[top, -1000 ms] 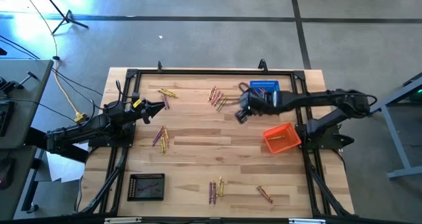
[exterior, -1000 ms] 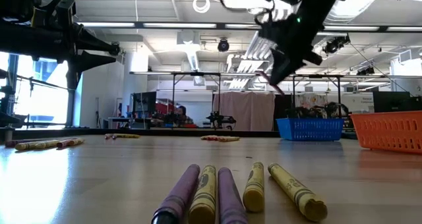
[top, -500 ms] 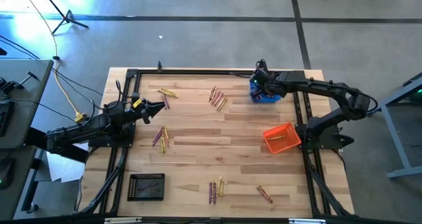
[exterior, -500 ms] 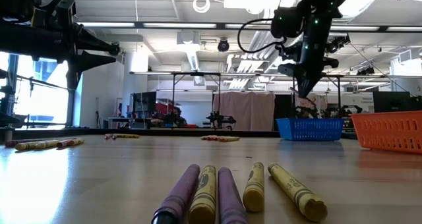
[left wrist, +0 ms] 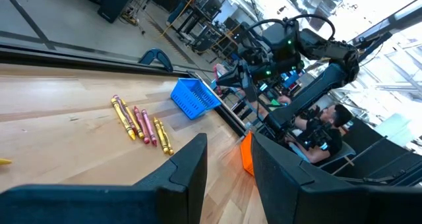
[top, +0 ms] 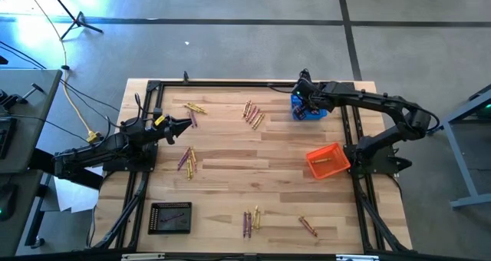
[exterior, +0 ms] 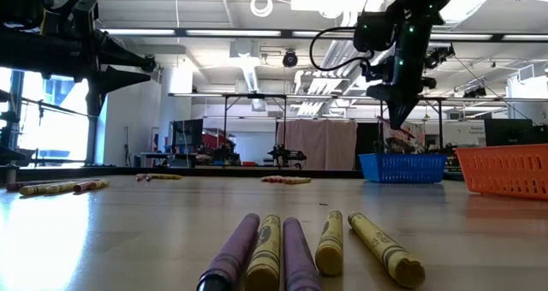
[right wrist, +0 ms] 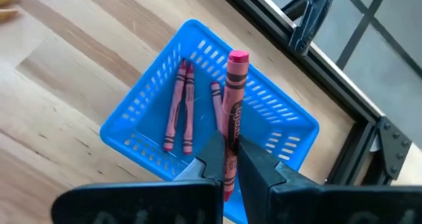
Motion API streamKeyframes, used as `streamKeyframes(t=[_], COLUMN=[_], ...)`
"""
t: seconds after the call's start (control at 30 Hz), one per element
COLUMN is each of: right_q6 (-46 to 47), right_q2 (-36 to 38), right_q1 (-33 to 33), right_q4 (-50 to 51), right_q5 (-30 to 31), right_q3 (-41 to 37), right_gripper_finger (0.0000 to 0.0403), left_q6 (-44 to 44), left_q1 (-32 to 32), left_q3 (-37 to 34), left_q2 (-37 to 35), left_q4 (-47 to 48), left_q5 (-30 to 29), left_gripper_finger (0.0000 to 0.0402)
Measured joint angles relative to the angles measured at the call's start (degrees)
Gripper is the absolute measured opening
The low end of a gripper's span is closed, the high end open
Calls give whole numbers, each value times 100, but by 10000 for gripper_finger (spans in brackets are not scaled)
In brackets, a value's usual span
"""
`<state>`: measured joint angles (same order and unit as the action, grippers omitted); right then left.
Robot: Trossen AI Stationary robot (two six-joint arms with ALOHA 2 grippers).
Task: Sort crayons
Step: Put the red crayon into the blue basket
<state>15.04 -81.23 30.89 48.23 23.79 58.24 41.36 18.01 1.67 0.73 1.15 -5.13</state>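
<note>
Right wrist view: a maroon crayon [right wrist: 230,141] is seen clamped between the fingers of the right gripper [right wrist: 228,159], held directly above the blue basket [right wrist: 136,117]. Three more maroon crayons [right wrist: 177,105] are seen lying on the basket's floor. From above, the right gripper [top: 307,101] is shown over the blue basket [top: 309,113] at the far right corner of the table [top: 230,180], close to the black frame rail.

The left gripper [top: 182,125] is seen waiting near the table's left edge, its fingers parted with nothing between them.

Loose crayons are scattered in groups across the wood: one group [top: 253,113] at the far middle, one [top: 194,108] far left, one [top: 186,160] just ahead of the left gripper, one [top: 251,219] at the near middle, and a pair [top: 308,226] near right. An orange basket [top: 328,162] is placed on the right side, with a yellow crayon inside. A black basket [top: 169,217] is placed at the near left, with one crayon lying in it. In the low view, five crayons [exterior: 310,246], purple and yellow, are seen side by side in the foreground.
</note>
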Motion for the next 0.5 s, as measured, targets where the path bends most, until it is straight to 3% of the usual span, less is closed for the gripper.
streamKeyframes(t=[0.5], right_q6=[-792], right_q2=[0], right_q1=[26], right_q4=[-37], right_q5=[2], right_q3=[0], right_gripper_finger=[12], left_q6=[0], left_q1=[2], left_q3=[0], left_q2=[0], left_q4=[0], left_q5=[0], left_gripper_finger=[106])
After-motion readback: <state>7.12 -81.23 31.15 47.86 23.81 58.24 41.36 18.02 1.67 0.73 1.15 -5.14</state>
